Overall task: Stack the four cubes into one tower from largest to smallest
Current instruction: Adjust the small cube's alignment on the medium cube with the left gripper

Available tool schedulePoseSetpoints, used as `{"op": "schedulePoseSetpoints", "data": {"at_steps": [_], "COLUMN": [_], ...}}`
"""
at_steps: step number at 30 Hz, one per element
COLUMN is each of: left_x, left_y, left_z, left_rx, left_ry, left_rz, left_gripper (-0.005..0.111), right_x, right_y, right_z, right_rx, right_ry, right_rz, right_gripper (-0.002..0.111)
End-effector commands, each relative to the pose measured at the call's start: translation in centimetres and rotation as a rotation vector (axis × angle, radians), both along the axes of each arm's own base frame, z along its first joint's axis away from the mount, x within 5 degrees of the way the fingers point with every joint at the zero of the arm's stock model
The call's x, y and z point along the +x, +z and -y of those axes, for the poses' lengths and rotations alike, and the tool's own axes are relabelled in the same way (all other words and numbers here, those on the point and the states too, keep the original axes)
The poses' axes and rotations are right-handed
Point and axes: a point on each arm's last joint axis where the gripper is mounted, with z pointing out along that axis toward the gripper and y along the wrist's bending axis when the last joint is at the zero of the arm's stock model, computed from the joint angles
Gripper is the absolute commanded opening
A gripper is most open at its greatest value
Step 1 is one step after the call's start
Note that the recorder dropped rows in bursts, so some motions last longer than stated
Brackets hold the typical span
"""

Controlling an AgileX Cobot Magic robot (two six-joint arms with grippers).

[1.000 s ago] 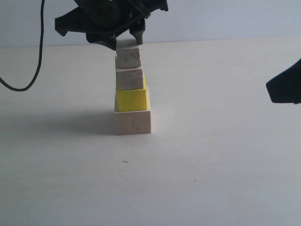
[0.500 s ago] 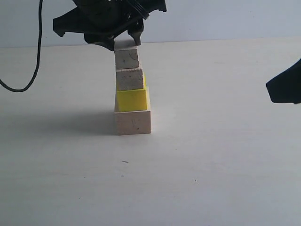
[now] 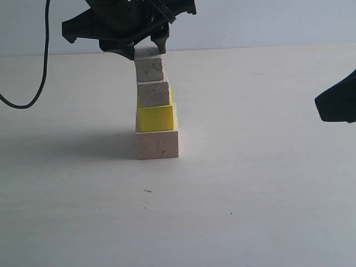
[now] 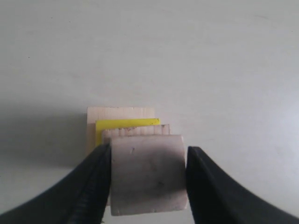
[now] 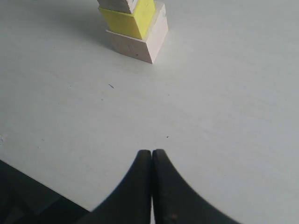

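The tower stands on the table: the largest pale wood cube (image 3: pixel 157 144) at the bottom, the yellow cube (image 3: pixel 156 118) on it, then a smaller pale cube (image 3: pixel 153 94). The smallest cube (image 3: pixel 150 70) rests on top, set slightly to the left. My left gripper (image 3: pixel 147 53) hangs over it, its fingers pressed against the cube's two sides. The left wrist view shows that top cube (image 4: pixel 147 177) filling the left gripper (image 4: pixel 148 150), with yellow (image 4: pixel 126 122) and wood edges peeking out below. My right gripper (image 5: pixel 152 151) is shut and empty, far from the tower's base (image 5: pixel 140 44).
A black cable (image 3: pixel 44 55) hangs at the far left above the white table (image 3: pixel 250 194). The right arm's dark tip (image 3: pixel 336 100) juts in at the right edge, well away from the tower.
The left gripper and the top cube have barely moved. The right arm has not moved.
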Motion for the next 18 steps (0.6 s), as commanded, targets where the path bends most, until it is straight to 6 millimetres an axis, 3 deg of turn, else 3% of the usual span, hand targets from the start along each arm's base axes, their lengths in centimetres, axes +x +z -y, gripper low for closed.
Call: {"op": "schedulePoseSetpoints", "data": {"at_steps": [1,18], "left_x": [-0.16,-0.63], "left_y": [-0.06,-0.09], "left_z": [0.11,0.43], "left_rx": [0.0,0.031], "left_ry": [0.004,-0.014], "left_rz": [-0.003,0.003], "left_gripper": [0.0,0.0], "right_x": [0.02,-0.04], "right_y": [-0.05,-0.1], "right_z": [0.13,0.16], "right_rx": [-0.003,-0.007], "right_ry": [0.004,0.004], "right_rz": [0.014,0.005], "right_gripper": [0.0,0.0]}}
